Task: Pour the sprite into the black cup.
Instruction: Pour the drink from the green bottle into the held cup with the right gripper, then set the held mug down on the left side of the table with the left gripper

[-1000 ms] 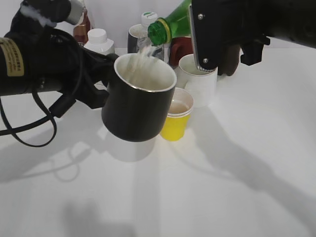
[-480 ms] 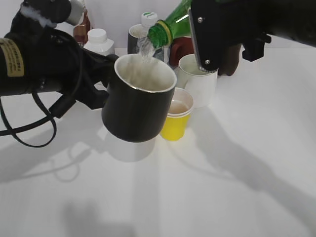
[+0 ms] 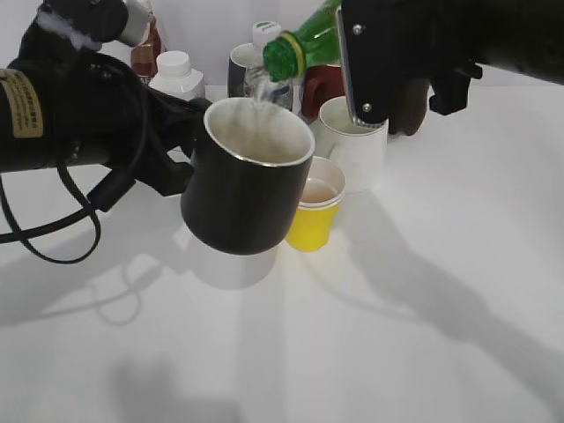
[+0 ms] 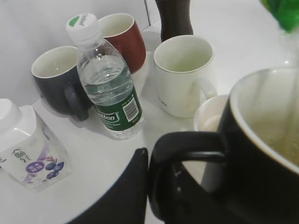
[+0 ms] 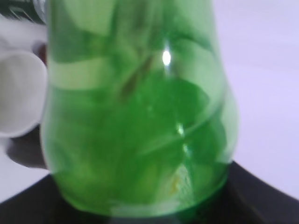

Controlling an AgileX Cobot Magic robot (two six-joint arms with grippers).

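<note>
We are watching the right pincer gripping the sprite, its jaws clamped tight around the green bottle's body and tipping it neck-down toward the left. In the right wrist view we are seeing little besides that green bottle filling the frame, pinned against the dark pincer base. A clear stream is falling from the bottle's mouth, just left of and below this pincer, straight into the black cup.

Across from it, the left pincer is holding the black cup by its loop handle; we are seeing the dark jaw pressed at the handle in the left wrist view, closed on it, the cup lifted clear of the desk and tilted a little. Liquid is pooling inside the cup's pale interior.

Just below and beyond the held cup, we are spotting a yellow paper cup beside a white mug. Farther behind are standing a clear water bottle, a dark mug, a dark red mug and a small white carton.
</note>
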